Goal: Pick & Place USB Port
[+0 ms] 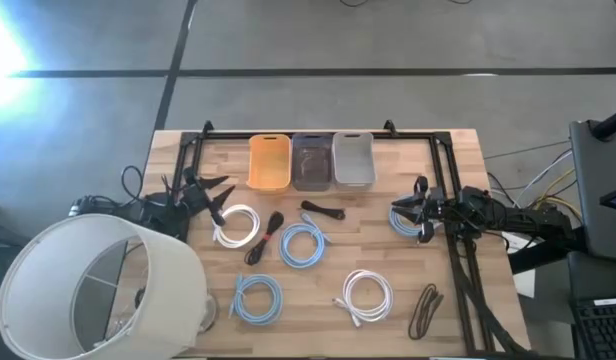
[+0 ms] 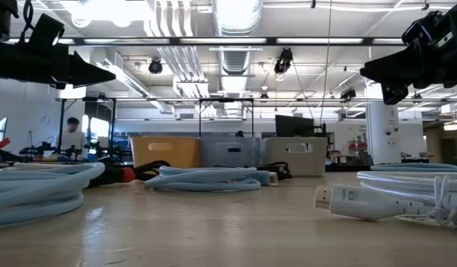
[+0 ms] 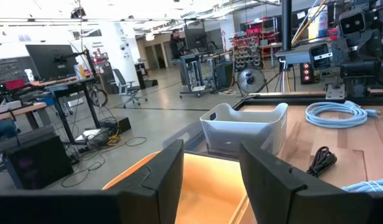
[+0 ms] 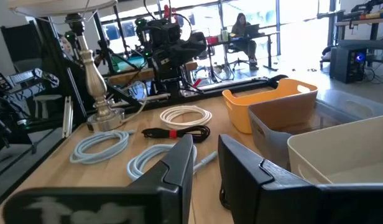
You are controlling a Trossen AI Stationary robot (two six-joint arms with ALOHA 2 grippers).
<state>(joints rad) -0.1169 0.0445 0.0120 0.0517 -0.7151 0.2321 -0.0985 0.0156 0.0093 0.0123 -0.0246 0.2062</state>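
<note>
readable text: none
white plastic cable plug [image 2: 347, 199]: faint raised mark, too small to read

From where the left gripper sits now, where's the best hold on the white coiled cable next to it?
Probably take the white coiled cable across the bundled strands on the near side of its loop, coming straight down. It lies flat beside the left gripper, whose fingers are open, and the open center leaves room for one finger.

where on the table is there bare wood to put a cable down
Bare wood lies right of the white bin, up to the frame rail, and along the front edge between the light blue coil and the white coil. The middle is crowded: coils and the black cable lie close together below the bins.
</note>
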